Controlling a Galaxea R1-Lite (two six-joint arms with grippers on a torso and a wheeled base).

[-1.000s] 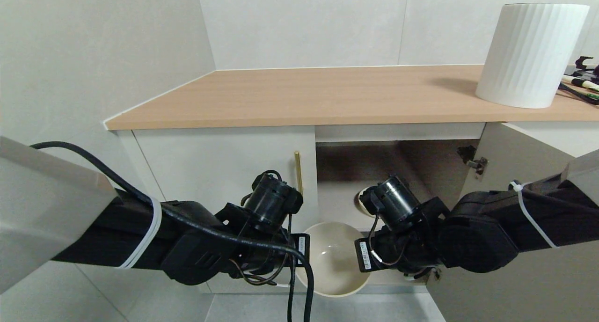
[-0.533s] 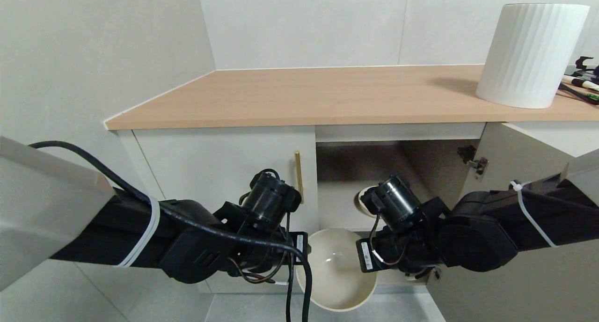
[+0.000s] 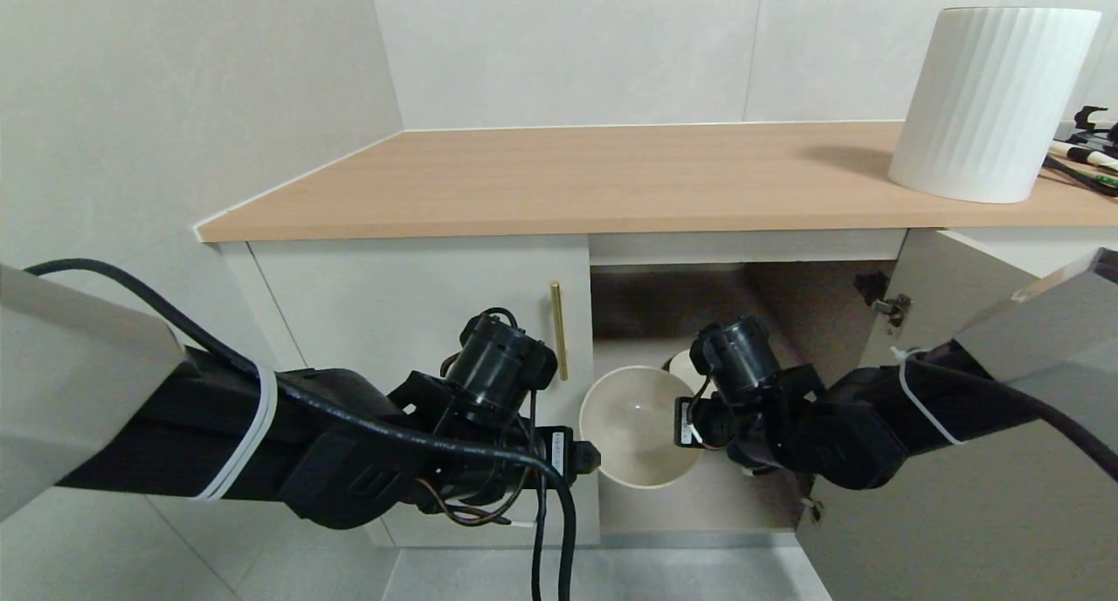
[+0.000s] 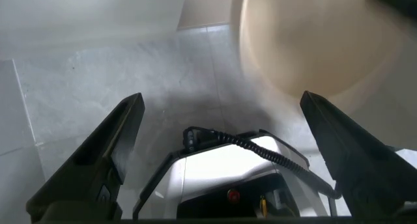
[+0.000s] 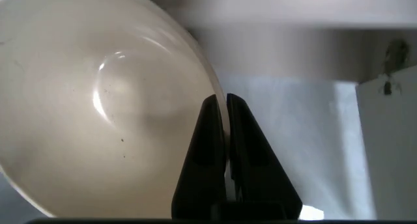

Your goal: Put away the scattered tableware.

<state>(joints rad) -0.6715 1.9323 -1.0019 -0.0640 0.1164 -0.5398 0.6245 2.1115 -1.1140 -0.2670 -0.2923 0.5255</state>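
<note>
bowl [image 3: 638, 426] lifted to cabinet [image 3: 410, 304] (was lower) | right gripper [image 5: 226, 110] clamps it | left gripper [image 4: 221, 103] spread

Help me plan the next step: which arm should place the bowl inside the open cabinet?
Right. The right hand is shut on the rim of the bowl before the open cabinet; the left hand is open and empty.

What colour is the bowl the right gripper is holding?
Plain cream bowl, no pattern; the right wrist view shows it best.
</note>
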